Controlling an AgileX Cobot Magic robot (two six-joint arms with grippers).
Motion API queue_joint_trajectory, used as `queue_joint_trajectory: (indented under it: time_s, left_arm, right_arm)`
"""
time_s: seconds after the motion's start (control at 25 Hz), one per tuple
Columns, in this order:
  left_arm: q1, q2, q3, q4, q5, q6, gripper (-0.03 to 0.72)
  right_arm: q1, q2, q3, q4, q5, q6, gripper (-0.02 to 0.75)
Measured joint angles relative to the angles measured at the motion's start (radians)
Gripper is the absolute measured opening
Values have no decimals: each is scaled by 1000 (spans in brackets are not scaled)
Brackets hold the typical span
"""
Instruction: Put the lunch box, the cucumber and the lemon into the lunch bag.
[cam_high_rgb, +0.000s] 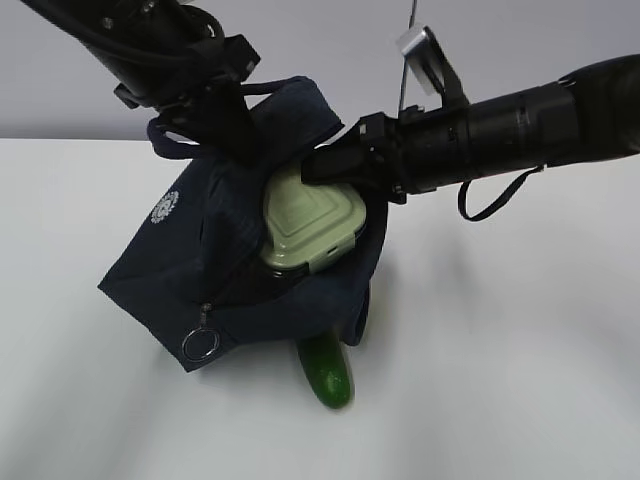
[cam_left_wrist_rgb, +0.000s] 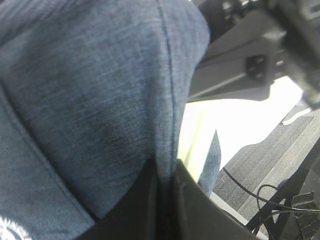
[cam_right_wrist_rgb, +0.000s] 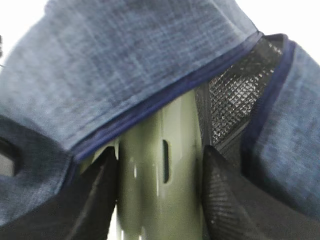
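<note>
The lunch bag (cam_high_rgb: 200, 255) lies tipped on the white table (cam_high_rgb: 520, 360), opening facing right. The lunch box (cam_high_rgb: 312, 232) sits tilted in the opening, lid outward, partly inside. The right gripper (cam_right_wrist_rgb: 160, 190) has its jaws clamped on the lunch box edge. The left gripper (cam_left_wrist_rgb: 165, 200) pinches the bag fabric. The cucumber (cam_high_rgb: 327, 370) lies under the bag, one end pointing toward the camera.

2 black arms (cam_high_rgb: 520, 125), loose black cable loop, silver bracket (cam_high_rgb: 420, 50) on right wrist.
</note>
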Motion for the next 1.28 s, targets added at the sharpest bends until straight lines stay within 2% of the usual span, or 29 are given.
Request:
queue_joint_trajectory:
  time_s: [0.28, 0.68, 1.28]
  left_arm:
    - [0, 3, 0, -3, 0, 5, -1]
    - [0, 21, 0, -3, 6, 7, -1]
    - [0, 38, 0, -3, -6, 7, -1]
  right_arm:
    - [50, 84, -8, 48, -2, -45, 380]
    - [119, 208, -117, 85, -11, -58, 380]
    - [125, 230, -129, 95, -67, -114, 380]
